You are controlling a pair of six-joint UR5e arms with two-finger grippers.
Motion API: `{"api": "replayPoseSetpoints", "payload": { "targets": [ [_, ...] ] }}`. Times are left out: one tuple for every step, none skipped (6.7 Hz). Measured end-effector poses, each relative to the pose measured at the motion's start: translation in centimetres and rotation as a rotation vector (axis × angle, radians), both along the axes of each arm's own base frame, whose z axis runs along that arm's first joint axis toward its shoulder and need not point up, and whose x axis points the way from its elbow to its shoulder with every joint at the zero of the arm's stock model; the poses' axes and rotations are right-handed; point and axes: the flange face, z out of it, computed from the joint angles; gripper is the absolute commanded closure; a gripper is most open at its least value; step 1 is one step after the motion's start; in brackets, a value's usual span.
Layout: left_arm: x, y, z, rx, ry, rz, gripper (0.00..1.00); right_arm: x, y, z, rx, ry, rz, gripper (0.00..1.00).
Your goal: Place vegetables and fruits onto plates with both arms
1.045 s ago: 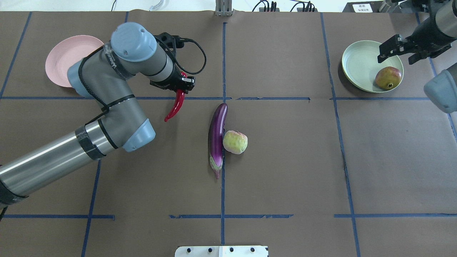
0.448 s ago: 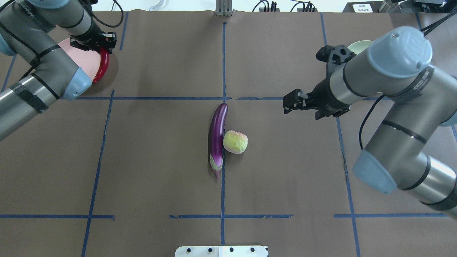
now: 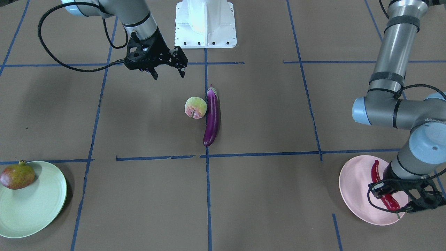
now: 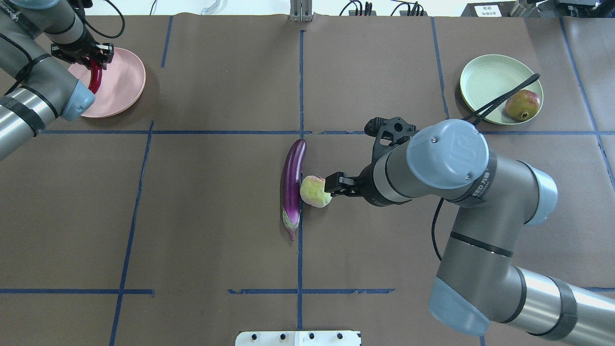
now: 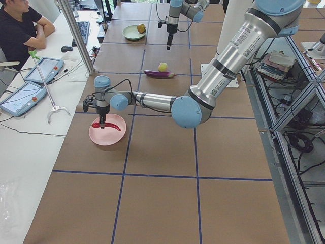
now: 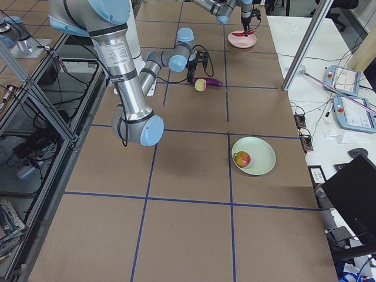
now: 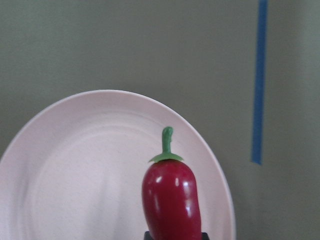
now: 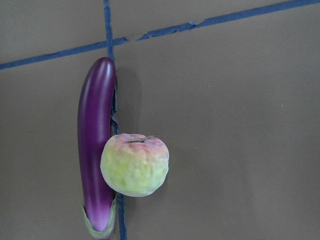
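Note:
My left gripper (image 3: 390,200) is shut on the red chili pepper (image 3: 375,174) and holds it low over the pink plate (image 3: 355,188) at the table's far left; the left wrist view shows the chili (image 7: 171,200) over the plate (image 7: 75,170). My right gripper (image 3: 168,74) is open and empty, raised above the table near the pale green-pink peach (image 4: 314,191). The peach touches the purple eggplant (image 4: 292,185) at the table's middle; both show in the right wrist view, peach (image 8: 135,164) and eggplant (image 8: 95,140). The pomegranate (image 4: 522,105) lies on the green plate (image 4: 485,81).
The white base block (image 3: 205,22) stands at the robot's side of the table. Blue tape lines (image 4: 300,86) cross the brown cover. A seated operator (image 5: 20,25) and tablets (image 5: 23,96) are at a side desk beyond the table's far edge.
My left arm carried the chili from mid-table left to over the pink plate. My right arm left the green plate and swung in over the peach.

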Motion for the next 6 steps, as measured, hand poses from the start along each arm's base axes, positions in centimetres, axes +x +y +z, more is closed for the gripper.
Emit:
{"api": "replayPoseSetpoints", "payload": {
  "targets": [
    [-0.9, -0.8, 0.0, 0.024, -0.015, 0.011, 0.0, -2.8, -0.4, -0.9, -0.009, 0.051, 0.006, 0.0],
    [-2.4, -1.7, -1.1, 0.038, 0.002, 0.0, 0.0, -5.5, -1.3, -1.4, -0.016, 0.097, 0.016, 0.0],
    [-3.5, -1.9, -2.7, 0.044, 0.046, -0.013, 0.0, -8.2, -2.5, -1.8, -0.02, 0.137, 0.029, 0.0],
    [-4.1, -1.4, -3.9, 0.048, 0.089, -0.021, 0.0, -10.3, -3.6, -1.9, -0.021, 0.169, 0.043, 0.0],
    [-4.5, -0.7, -4.7, 0.049, 0.119, -0.031, 0.0, -11.6, -4.4, -1.9, -0.019, 0.192, 0.055, 0.0],
    [-4.5, -0.3, -5.3, 0.049, 0.135, -0.04, 0.0, -12.3, -4.8, -1.7, -0.018, 0.208, 0.064, 0.0]
  ]
}}
